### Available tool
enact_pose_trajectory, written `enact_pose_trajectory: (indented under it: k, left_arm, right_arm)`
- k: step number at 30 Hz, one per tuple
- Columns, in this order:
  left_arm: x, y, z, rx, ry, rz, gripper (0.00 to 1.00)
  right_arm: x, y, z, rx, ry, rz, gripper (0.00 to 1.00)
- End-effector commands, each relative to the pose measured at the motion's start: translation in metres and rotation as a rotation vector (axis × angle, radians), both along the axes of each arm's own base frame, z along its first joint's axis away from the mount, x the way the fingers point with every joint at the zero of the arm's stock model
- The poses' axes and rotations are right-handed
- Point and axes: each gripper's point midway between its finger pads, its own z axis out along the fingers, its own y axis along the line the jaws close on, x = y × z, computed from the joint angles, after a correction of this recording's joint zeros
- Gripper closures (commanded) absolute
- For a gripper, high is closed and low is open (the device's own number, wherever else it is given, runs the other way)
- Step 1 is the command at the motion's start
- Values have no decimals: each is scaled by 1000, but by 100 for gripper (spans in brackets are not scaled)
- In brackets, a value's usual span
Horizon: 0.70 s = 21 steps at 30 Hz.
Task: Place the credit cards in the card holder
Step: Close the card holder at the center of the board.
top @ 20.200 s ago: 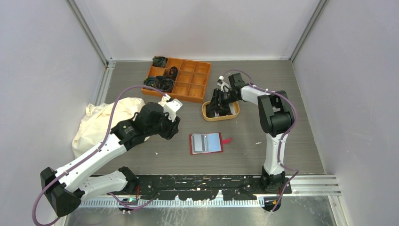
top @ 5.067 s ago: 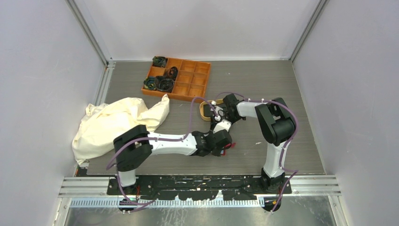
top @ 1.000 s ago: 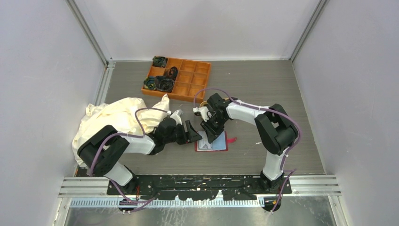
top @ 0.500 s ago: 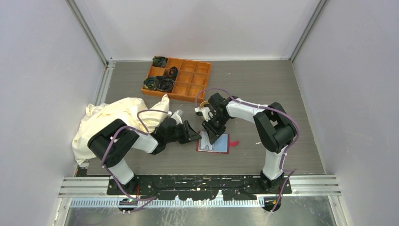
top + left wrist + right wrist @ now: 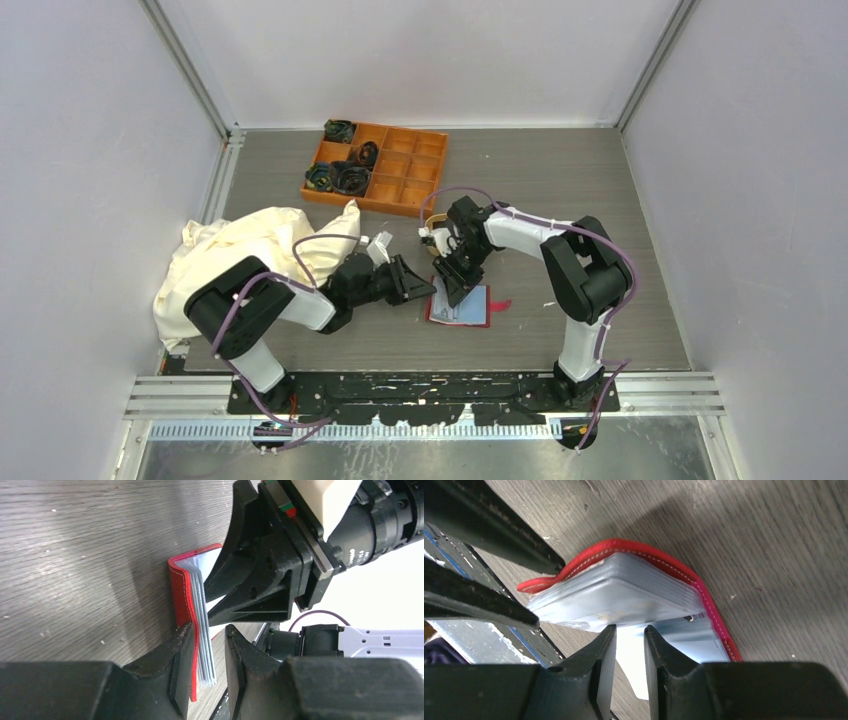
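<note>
Card holder (image 5: 179, 587), red, left end effector (image 5: 207, 630) astride it, lens lettering (image 5: 356, 555) illegible

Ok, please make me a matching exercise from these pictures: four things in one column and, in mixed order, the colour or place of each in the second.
Things:
1. card holder
2. cloth
3. compartment box
4. left gripper

Descriptions:
A. orange, at the back
B. fingers on either side of the holder's raised flap
C. red, partly open
D. cream, crumpled on the left side

Pairs: 1-C, 2-D, 3-A, 4-B
</note>
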Motion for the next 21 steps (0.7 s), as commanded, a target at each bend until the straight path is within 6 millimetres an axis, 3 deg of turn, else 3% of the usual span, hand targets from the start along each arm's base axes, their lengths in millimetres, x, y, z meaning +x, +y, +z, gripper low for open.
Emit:
enact_pose_trajectory:
  k: [1, 12, 21]
  left_arm:
    - [-7, -23, 38, -112, -73, -83, 71]
    - [-9, -48, 39, -134, -74, -118, 82]
    - [-10, -62, 35, -98, -75, -139, 82]
  right_arm:
    - [14, 13, 20, 96, -41, -4, 67]
    - [17, 1, 31, 113, -5, -13, 63]
    - [27, -46, 51, 10, -104, 52, 60]
